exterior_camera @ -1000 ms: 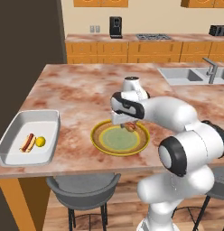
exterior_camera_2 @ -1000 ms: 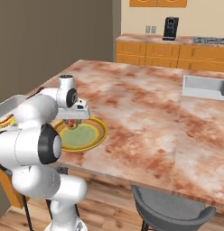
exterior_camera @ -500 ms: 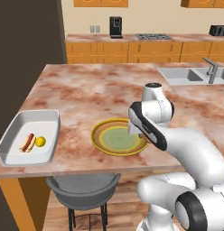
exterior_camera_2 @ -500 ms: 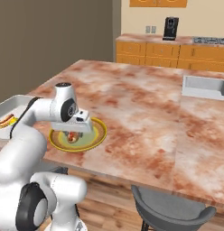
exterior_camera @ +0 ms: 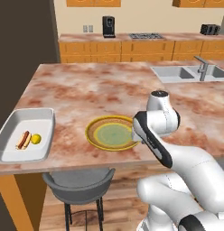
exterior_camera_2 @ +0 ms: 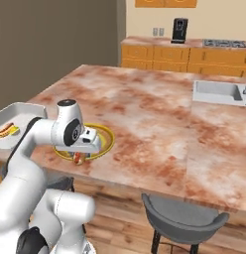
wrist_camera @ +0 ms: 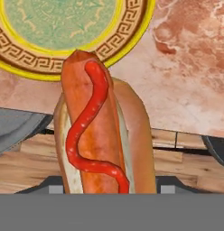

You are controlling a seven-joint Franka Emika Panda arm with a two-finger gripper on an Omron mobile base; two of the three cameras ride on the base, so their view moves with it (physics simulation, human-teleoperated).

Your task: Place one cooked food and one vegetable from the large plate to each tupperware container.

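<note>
The gripper [exterior_camera_2: 79, 158] is closed on a hot dog [wrist_camera: 98, 135] just off the large plate [wrist_camera: 127, 38] rim.

Mustard-yellow rim with brown key pattern and pale green centre on the large plate [wrist_camera: 73, 27], reddish-pink marbled tabletop [exterior_camera: 86, 90], white tupperware container [exterior_camera: 24, 120], hot dog [wrist_camera: 100, 144] with red ketchup squiggle in tan bun

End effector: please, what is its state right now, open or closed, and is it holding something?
End effector: closed on a hot dog with ketchup, held past the rim of the large plate near the counter edge.
</note>
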